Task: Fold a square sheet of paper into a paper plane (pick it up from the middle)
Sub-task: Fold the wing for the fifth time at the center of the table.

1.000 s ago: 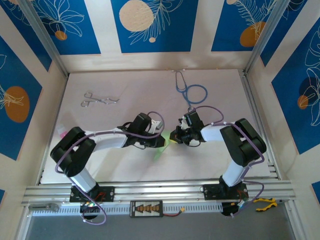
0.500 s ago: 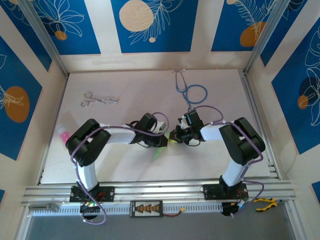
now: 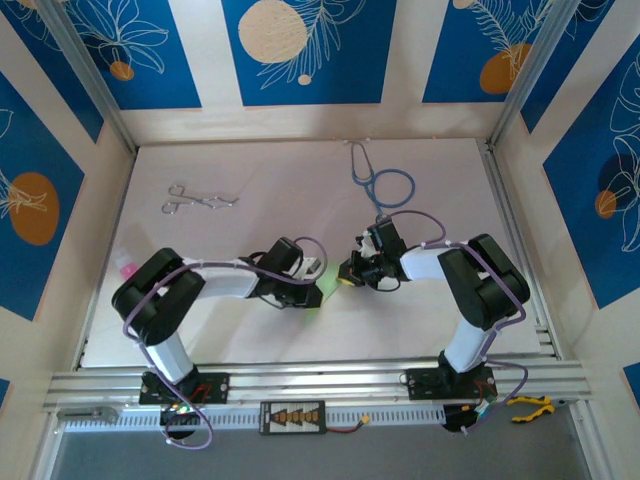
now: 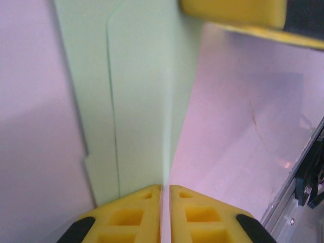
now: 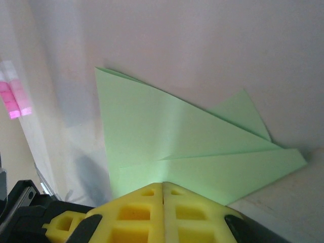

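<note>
Right end effector [image 5: 163, 184] pinches the paper plane and left end effector [image 4: 165, 187] is slightly open.

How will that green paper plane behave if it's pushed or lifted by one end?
The paper plane is thin layered sheet, so probably very light and apt to slide or flutter when pushed. Its creased folds likely stiffen it lengthwise, yet the loose wing flaps may sag or spring open. Hard pinching would probably crumple it.
</note>
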{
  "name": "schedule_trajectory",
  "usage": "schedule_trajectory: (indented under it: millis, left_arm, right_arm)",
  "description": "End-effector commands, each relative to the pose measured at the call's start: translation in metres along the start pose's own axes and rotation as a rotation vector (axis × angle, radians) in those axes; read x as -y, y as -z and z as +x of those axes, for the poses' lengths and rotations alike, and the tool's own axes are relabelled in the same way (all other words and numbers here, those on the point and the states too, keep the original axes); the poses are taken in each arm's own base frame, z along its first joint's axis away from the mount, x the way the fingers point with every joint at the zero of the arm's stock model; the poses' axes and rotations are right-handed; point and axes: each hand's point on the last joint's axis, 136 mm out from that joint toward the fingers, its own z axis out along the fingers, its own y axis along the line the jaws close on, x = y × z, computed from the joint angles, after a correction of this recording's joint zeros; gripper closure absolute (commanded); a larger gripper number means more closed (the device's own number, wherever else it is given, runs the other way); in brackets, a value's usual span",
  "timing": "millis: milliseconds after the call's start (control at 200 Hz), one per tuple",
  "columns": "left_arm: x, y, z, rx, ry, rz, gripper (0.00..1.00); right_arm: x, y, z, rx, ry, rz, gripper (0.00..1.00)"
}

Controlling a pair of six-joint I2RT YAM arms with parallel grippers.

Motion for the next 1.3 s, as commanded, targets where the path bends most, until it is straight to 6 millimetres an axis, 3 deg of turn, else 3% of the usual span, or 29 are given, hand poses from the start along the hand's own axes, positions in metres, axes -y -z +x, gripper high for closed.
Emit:
schedule_trajectory:
  millis: [0,235,420,705,880,1105,1296]
  left_arm:
    - [0.000,0.010,0.018,-0.044,-0.012,-0.017,0.88]
    - [0.035,0.021,-0.011,0.058,-0.056,0.094,0.88]
    - [0.034,0.010,-0.015,0.039,-0.043,0.107,0.88]
    - [-0.001,-0.003,0.020,-0.057,0.003,-0.022,0.89]
    - [-0.022,0.001,0.048,-0.113,0.006,-0.104,0.93]
    - [-0.031,0.011,0.077,-0.175,-0.001,-0.147,0.94]
    - [-0.033,0.017,0.089,-0.191,0.001,-0.154,0.96]
  right_arm:
    - [0.039,-0.003,0.010,-0.024,-0.063,0.137,1.00]
    - [0.042,-0.003,0.010,-0.027,-0.070,0.150,1.00]
    - [0.044,-0.003,0.011,-0.027,-0.070,0.156,1.00]
    - [0.050,-0.002,0.009,-0.022,-0.082,0.188,1.00]
    - [0.054,-0.002,0.011,-0.028,-0.086,0.207,1.00]
    - [0.057,-0.002,0.011,-0.029,-0.090,0.219,1.00]
    - [0.057,-0.001,0.010,-0.030,-0.089,0.225,1.00]
